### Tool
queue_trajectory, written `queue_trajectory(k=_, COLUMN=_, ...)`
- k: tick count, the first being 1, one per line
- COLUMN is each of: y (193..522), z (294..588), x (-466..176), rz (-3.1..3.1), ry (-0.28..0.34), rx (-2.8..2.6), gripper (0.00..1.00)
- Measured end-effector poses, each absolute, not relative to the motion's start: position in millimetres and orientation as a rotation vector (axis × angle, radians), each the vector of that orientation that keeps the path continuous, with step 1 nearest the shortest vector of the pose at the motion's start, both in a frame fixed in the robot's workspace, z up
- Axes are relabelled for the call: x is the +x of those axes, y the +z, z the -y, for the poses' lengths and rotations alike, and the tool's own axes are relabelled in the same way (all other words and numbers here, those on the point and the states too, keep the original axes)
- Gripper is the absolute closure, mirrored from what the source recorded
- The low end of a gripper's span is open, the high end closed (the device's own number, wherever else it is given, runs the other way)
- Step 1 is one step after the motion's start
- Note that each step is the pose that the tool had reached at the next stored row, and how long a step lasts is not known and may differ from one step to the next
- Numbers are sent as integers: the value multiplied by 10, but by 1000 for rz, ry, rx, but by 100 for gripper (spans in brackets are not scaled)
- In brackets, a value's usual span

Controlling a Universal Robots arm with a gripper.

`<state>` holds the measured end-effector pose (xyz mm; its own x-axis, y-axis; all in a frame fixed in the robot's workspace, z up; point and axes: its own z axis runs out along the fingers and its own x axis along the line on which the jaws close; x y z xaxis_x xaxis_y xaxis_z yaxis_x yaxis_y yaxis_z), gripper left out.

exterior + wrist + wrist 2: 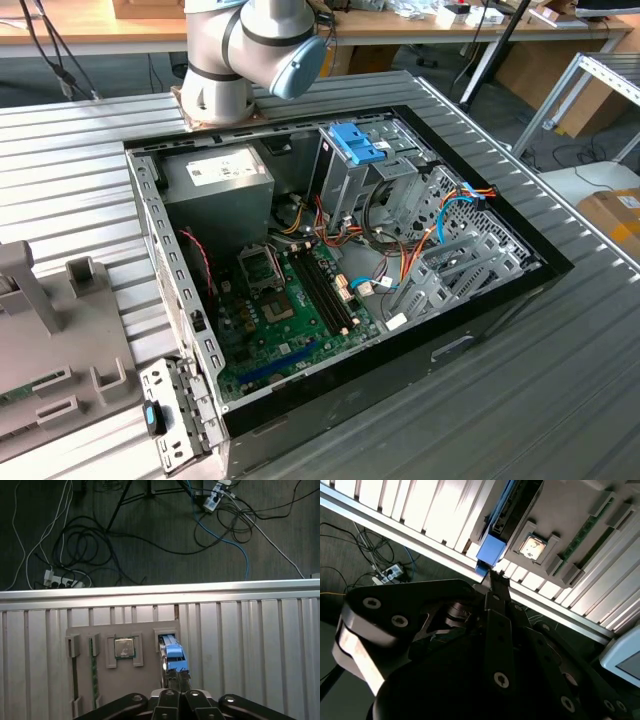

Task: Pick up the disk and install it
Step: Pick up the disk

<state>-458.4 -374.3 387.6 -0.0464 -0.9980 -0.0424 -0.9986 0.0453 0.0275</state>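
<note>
The disk [172,654] stands on edge in a slot of a grey holder [145,680], its bright blue rail facing up. In the second wrist view the disk [492,547] shows a blue end and a dark body. In both wrist views my gripper [178,679] hangs above the disk's near end, with its tip [495,580] lined up on the blue rail. Its fingers are drawn together with nothing between them. In the exterior view the open computer case [480,330] lies on the table.
The holder also carries a processor chip [124,647] and a memory stick [93,670]. Part of the holder [60,330] lies at the exterior view's left. A light-blue latch plate [355,143] tops the case's drive cage. Cables [100,545] lie on the floor beyond the table edge.
</note>
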Motion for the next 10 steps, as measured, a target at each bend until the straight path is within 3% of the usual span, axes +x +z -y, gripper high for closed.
queue_trajectory(k=10, y=3786, z=3770, x=-4498, rz=-2249, ry=68, rx=-2149, gripper=89)
